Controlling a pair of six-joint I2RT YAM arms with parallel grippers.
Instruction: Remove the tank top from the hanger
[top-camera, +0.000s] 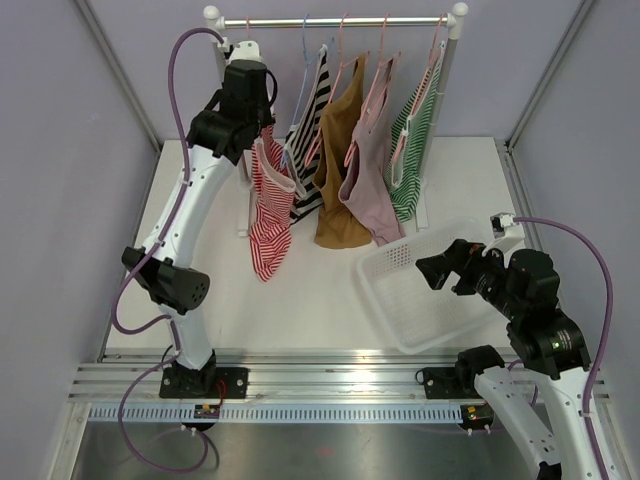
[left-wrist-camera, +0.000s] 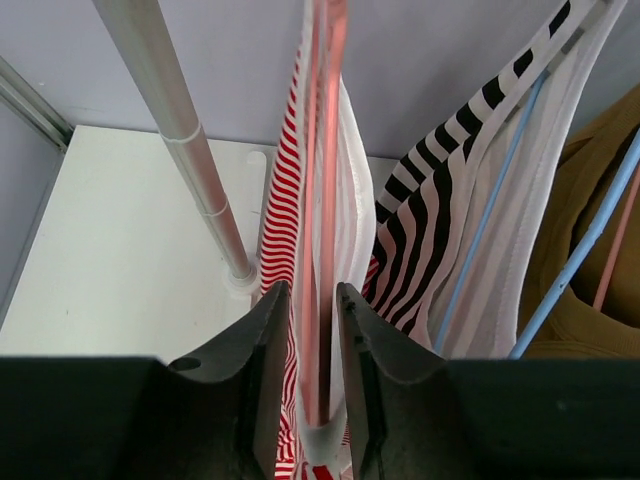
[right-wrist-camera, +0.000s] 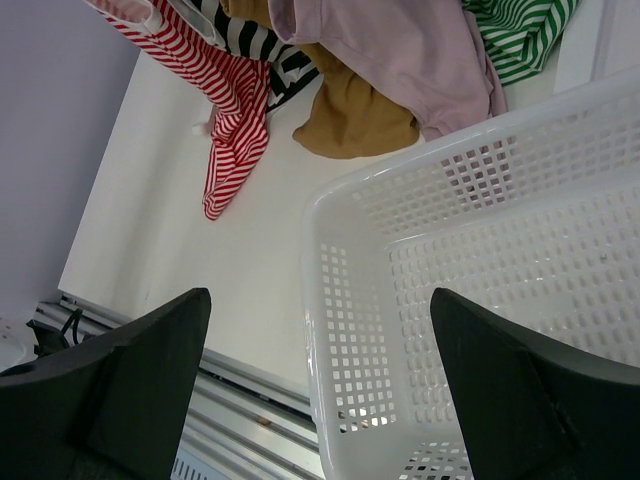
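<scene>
Red-and-white striped tank top (top-camera: 268, 220) hangs on its thin pink hanger (left-wrist-camera: 325, 150) at the left end of the silver metal rail (top-camera: 330, 20), my left gripper (left-wrist-camera: 314, 295) clamps narrow on fabric and hanger together, so I judge a pull could drag the hanger off too.

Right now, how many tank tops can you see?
5, left to right in the top view: red-striped, between the left hand fingers; black-striped; mustard; pink; green-striped. Another could hide between them.
</scene>
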